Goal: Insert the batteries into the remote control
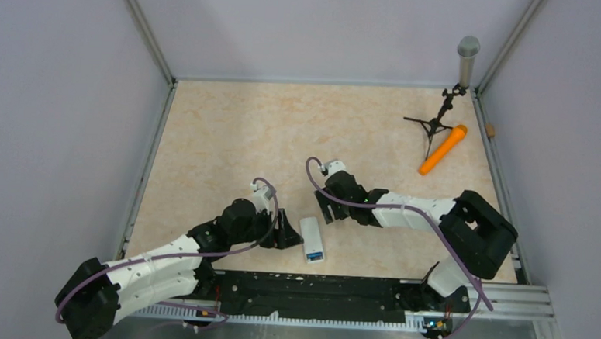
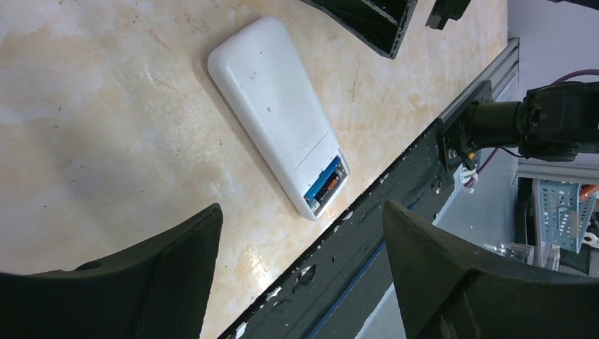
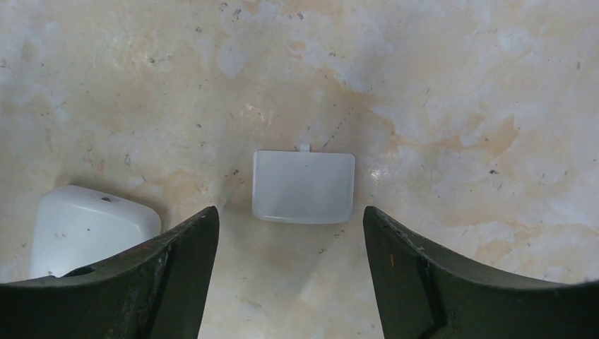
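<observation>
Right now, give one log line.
white rectangular remote control: face down, uncovered, blue cylindrical battery inside | small white rectangular cover: detached | left fingers: open, empty | right fingers: open over cover

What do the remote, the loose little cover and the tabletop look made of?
Remote: white plastic, matte, lightly scuffed and speckled. Cover: likely the same plastic, slightly translucent, with a moulded tab. Tabletop: beige marbled, faintly glossy surface, perhaps laminate or stone.

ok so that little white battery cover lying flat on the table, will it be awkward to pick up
The cover looks thin and lies flat on the table, so it would likely slide rather than lift. It seems light, stiff plastic. The small tab on its edge may snap if squeezed.
</observation>
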Robot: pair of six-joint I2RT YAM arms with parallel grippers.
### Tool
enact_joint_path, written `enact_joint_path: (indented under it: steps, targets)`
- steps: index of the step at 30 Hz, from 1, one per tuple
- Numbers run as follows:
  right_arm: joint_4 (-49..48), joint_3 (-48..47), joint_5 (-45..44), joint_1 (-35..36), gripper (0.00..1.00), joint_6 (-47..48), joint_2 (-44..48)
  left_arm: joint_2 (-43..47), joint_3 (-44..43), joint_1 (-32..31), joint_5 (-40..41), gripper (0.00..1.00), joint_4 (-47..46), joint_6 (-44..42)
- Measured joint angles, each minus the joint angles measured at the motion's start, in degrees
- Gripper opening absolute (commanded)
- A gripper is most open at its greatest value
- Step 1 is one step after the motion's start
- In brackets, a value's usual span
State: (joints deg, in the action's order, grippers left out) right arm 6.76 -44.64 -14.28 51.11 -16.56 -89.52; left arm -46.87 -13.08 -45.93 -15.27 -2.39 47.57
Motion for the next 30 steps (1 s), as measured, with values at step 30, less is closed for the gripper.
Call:
enact_joint_path:
  steps: [30]
  targets:
    - [-1.6, -0.4, -1.5, -0.3, 0.41, -2.7, -2.4, -0.7, 0.0, 0.0, 0.2, 0.9, -0.3, 0.0]
